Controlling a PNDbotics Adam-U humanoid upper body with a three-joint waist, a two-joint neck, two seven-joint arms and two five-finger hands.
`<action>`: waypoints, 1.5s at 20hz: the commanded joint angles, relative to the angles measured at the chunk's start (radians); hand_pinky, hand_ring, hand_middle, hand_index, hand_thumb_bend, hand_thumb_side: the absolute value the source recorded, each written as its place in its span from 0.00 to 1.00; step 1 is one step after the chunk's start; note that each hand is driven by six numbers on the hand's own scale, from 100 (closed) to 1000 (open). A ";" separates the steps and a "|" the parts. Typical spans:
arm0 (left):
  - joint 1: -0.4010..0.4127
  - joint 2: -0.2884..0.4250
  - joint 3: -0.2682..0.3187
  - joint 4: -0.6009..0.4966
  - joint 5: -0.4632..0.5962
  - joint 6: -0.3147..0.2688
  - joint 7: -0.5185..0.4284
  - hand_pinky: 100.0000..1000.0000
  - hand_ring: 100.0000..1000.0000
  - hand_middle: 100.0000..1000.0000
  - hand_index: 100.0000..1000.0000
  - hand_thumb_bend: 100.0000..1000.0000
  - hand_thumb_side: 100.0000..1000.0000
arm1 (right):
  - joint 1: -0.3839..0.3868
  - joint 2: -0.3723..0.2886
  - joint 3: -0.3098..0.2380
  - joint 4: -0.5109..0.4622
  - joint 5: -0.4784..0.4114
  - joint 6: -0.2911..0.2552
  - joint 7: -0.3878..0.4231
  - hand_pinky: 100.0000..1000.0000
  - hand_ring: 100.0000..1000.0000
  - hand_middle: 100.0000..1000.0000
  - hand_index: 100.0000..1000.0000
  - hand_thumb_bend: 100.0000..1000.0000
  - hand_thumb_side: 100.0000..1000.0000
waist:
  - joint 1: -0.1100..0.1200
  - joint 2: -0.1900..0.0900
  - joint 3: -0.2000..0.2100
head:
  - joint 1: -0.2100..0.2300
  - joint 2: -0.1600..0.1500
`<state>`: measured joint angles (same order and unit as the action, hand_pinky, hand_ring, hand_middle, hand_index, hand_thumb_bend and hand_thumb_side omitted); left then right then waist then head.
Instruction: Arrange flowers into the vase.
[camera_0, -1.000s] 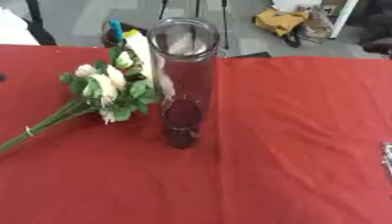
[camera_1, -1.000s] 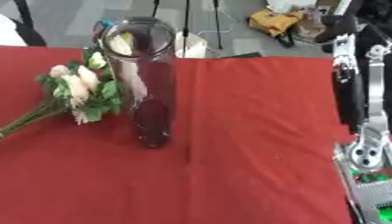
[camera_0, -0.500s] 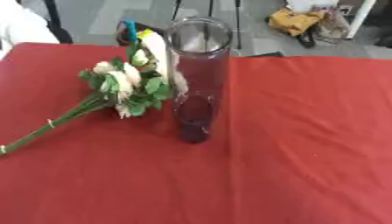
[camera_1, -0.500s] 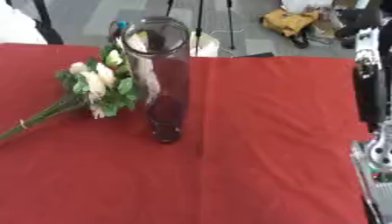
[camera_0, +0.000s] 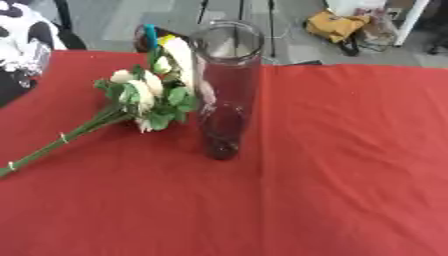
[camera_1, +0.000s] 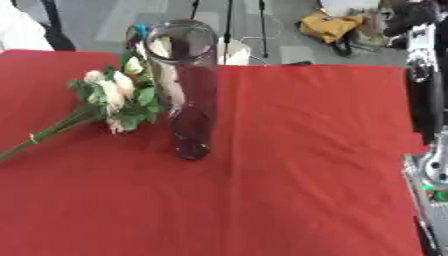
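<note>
Glass vase (camera_0: 225, 90) stands upright on red tablecloth (camera_0: 350, 150); flower bunch (camera_0: 144, 97) lies just left (stems leftward). Both hands are partly seen.

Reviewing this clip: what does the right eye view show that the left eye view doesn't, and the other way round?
Only the right eye view shows the robot's right arm, black and silver, along its right edge; a hand can be made out on it. Only the left eye view shows the robot's left hand at its top left corner. Both show the glass vase standing upright and empty on the red cloth, with the flowers lying beside it on its left, stems toward the left edge.
</note>
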<state>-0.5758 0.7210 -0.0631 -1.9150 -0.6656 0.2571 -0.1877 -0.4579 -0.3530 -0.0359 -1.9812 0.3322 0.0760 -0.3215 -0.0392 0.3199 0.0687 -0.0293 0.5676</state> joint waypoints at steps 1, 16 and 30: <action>-0.033 0.040 -0.023 0.035 -0.044 -0.008 -0.075 0.74 0.85 0.84 0.99 0.00 1.00 | -0.010 -0.008 -0.002 -0.019 -0.001 0.002 0.003 0.64 0.76 0.49 0.71 0.00 1.00 | 0.002 -0.023 -0.002 | -0.008 0.012; -0.146 0.022 -0.122 0.287 -0.149 -0.037 -0.389 0.75 0.92 0.91 1.00 0.35 1.00 | -0.010 -0.007 0.007 -0.019 -0.008 0.006 0.012 0.64 0.76 0.49 0.71 0.00 1.00 | 0.003 -0.022 -0.013 | -0.001 -0.018; -0.187 -0.018 -0.155 0.499 -0.242 -0.062 -0.404 0.70 0.87 0.86 1.00 0.50 0.91 | -0.014 -0.007 0.017 -0.019 -0.015 0.006 0.020 0.64 0.76 0.48 0.70 0.00 1.00 | 0.007 -0.006 -0.026 | 0.006 -0.044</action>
<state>-0.7435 0.6879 -0.2183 -1.4247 -0.8976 0.2009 -0.6001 -0.4580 -0.3480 -0.0176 -1.9812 0.3227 0.0834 -0.3038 -0.0357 0.3312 0.0425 -0.0265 0.5348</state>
